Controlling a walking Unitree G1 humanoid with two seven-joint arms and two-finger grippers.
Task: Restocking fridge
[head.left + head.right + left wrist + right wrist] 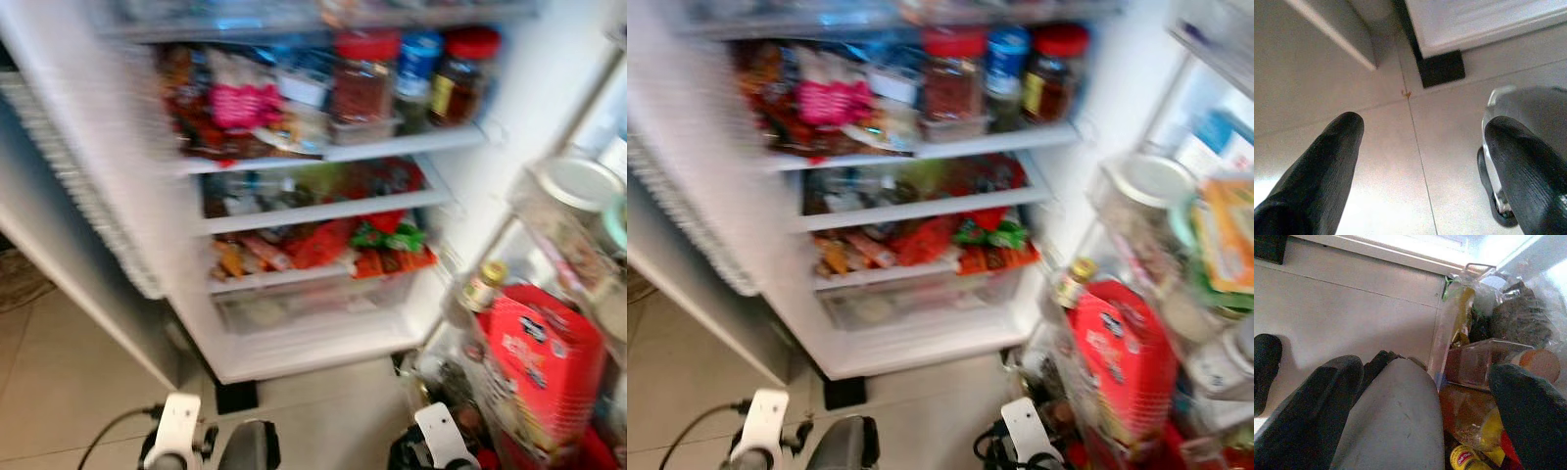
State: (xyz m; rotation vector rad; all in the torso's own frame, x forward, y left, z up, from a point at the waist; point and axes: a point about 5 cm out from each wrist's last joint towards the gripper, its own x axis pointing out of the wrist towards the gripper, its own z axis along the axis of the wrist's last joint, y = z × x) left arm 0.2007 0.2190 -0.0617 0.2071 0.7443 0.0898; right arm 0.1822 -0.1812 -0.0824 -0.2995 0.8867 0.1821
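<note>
Jars (397,78) on fridge shelf (392,149) — door bins (549,392) right

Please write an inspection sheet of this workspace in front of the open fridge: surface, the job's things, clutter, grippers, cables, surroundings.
Surface: pale tiled floor, grout lines visible.
Job's things: open white fridge; shelves packed with blurred coloured packets; red-lidded glass jars on the upper shelf; clear plastic bottom drawer.
Clutter: large red carton and a small yellow-capped bottle in the door rack at right.
Grippers: left gripper hangs low over the floor, jaws open, holding nothing; right gripper low beside the door rack, jaws open, holding nothing.
Cables: black cable by the left arm.
Surroundings: grey cabinet side left of the fridge.
</note>
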